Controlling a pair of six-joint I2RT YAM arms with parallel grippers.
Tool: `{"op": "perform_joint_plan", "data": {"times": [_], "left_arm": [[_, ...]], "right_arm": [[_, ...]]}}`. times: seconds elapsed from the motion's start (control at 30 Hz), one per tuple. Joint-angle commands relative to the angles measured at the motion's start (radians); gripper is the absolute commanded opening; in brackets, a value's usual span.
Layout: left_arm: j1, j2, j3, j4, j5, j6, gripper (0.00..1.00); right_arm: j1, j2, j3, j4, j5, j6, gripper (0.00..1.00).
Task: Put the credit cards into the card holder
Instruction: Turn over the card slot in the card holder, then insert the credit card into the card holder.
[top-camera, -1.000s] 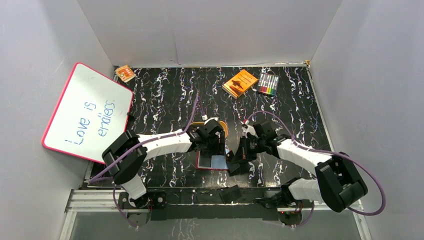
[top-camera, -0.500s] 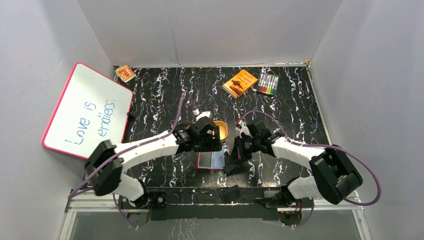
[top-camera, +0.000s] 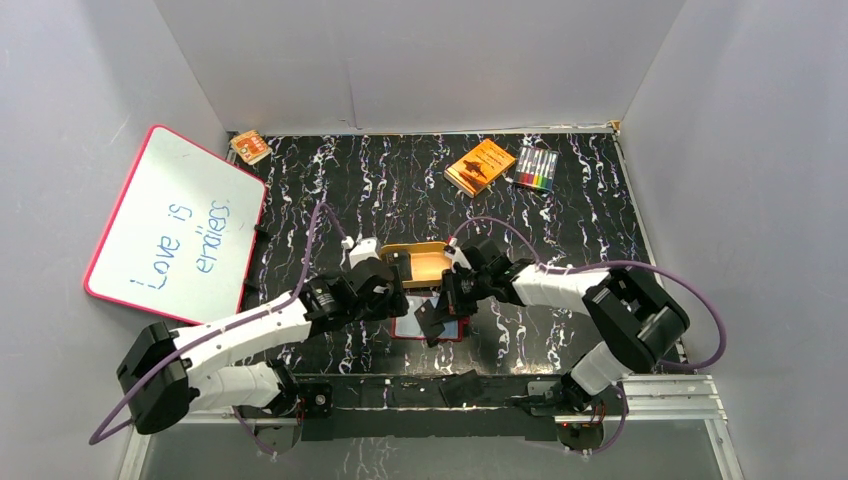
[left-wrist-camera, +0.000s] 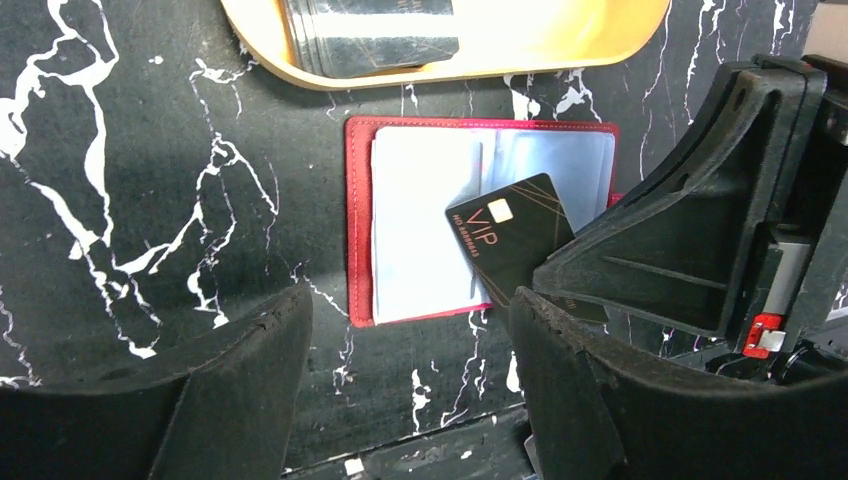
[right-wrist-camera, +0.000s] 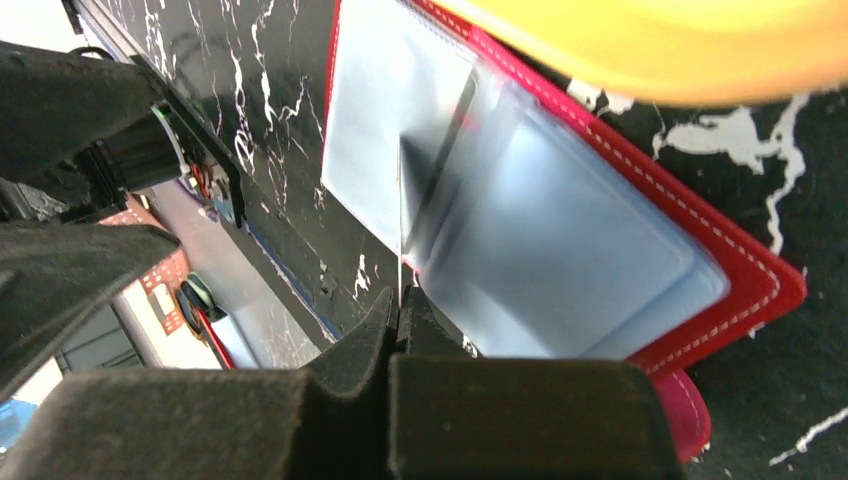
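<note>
The red card holder lies open on the black marbled table, pale blue pockets up, just below the tan tray. My right gripper is shut on a black VIP credit card. The card's free corner is over the holder's left pocket, and it shows edge-on in the right wrist view. More credit cards sit stacked in the tray. My left gripper hangs open and empty over the table, just left of the holder. From above, the left gripper is left of the right gripper.
A whiteboard leans at the far left. An orange box and a marker pack lie at the back right, a small orange item at the back left. The table's near edge rail runs just below the holder.
My left arm has pulled back toward the near left, off the tray and holder, and its jaws have widened. My right gripper has moved left over the holder, still holding the card.
</note>
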Motion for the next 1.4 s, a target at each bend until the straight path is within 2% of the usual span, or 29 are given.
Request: {"op": "perform_joint_plan", "data": {"times": [0.0,0.27,0.4,0.6,1.37], "left_arm": [[0.01,0.034,0.008,0.05,-0.03,0.013,0.7],[0.041,0.152,0.025,0.064,-0.058,0.006,0.67],[0.057,0.125,-0.015,0.038,-0.09,-0.051,0.65],[0.09,0.077,-0.101,0.035,-0.081,-0.098,0.61],[0.096,0.107,-0.172,0.081,0.001,-0.124,0.52]], "right_arm": [[0.019,0.026,0.057,0.075,0.027,0.031,0.0],[0.003,-0.167,-0.016,-0.029,0.158,0.05,0.0],[-0.037,-0.232,-0.11,0.051,0.153,0.13,0.0],[-0.042,-0.159,-0.146,0.186,0.034,0.181,0.0],[-0.042,-0.029,-0.144,0.295,0.019,0.247,0.0]]}}
